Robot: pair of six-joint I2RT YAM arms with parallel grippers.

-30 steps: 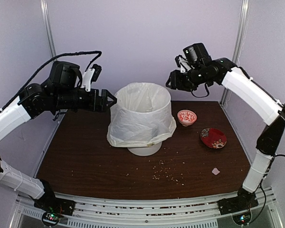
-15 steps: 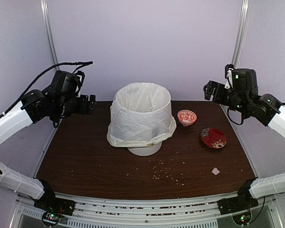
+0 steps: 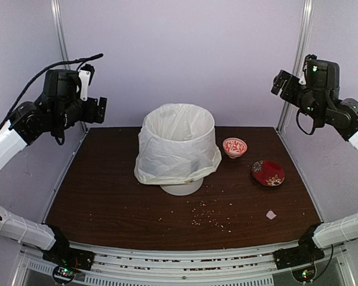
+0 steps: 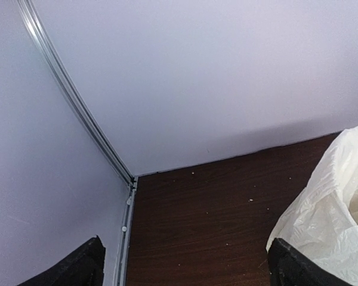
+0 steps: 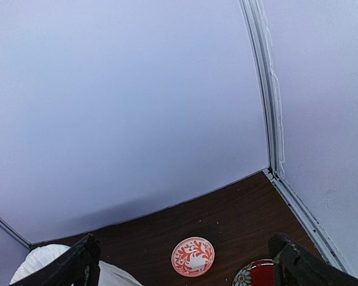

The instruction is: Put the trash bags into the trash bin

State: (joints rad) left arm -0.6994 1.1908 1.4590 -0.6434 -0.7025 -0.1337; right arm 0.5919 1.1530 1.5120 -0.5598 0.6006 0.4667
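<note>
Both left gripper (image 3: 100,110) and right gripper (image 3: 279,82) hover empty, jaws spread. Below, between them, the trash bag (image 3: 178,152) lines the trash bin (image 3: 182,188); light, slippery film, likely best pinched at its draped hem.

The trash bin (image 3: 181,188) stands mid-tabletop (image 3: 107,196), the trash bag (image 3: 176,149) draped over it; a bowl (image 3: 234,146) sits just right, a dish (image 3: 268,173) beyond.

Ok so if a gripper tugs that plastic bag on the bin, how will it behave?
Probably floppy: the bag hangs in crinkled folds over the bin. Likely light, since it looks thin and translucent. It could slide off if pulled, being only draped there.
</note>
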